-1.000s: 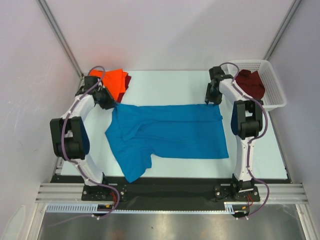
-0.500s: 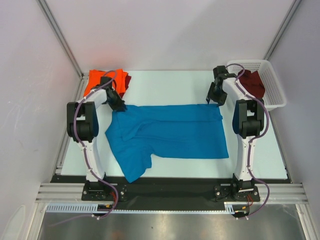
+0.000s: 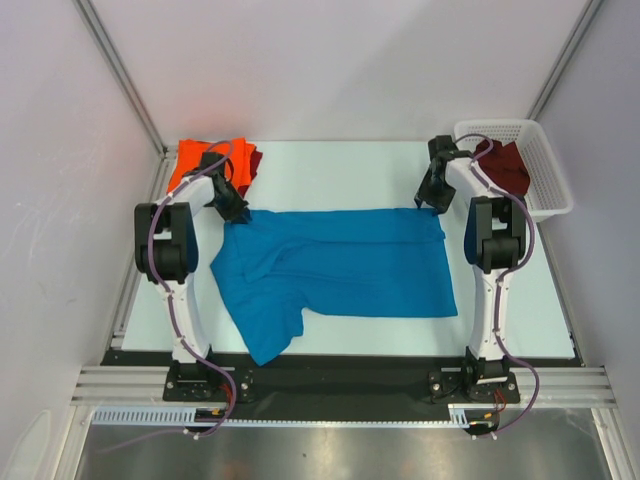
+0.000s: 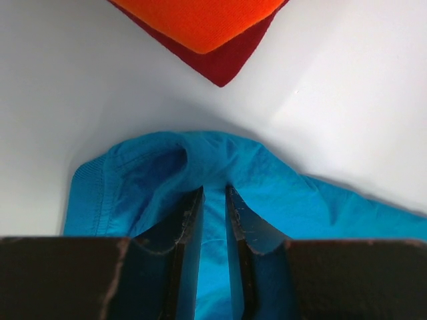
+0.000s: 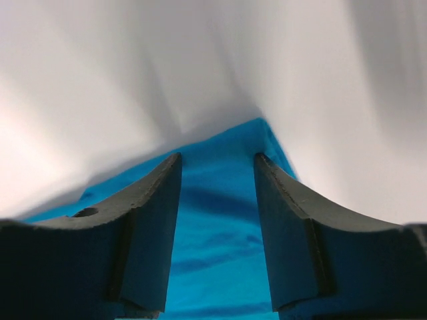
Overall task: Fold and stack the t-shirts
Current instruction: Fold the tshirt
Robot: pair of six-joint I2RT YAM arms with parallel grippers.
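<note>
Roughly in the middle of the bench (image 3: 340, 175) lies the blue t-shirt (image 3: 340, 262), spread out flat with its long side running left to right, one sleeve trailing toward the near left edge. At its far left corner the left hand (image 3: 238, 210) has its fingers (image 4: 190, 220) drawn nearly together, pinching a raised fold of the blue cloth between them. At the far right corner the right hand (image 3: 428, 203) is spread, its fingers (image 5: 157, 200) either side of the shirt's corner. Beyond the left hand, in the far left corner, a folded orange t-shirt (image 3: 196, 162) rests on a dark red t-shirt (image 3: 252, 160). A second dark red t-shirt (image 3: 503, 165) sits bunched in the white basket (image 3: 545, 170) at the far right.
</note>
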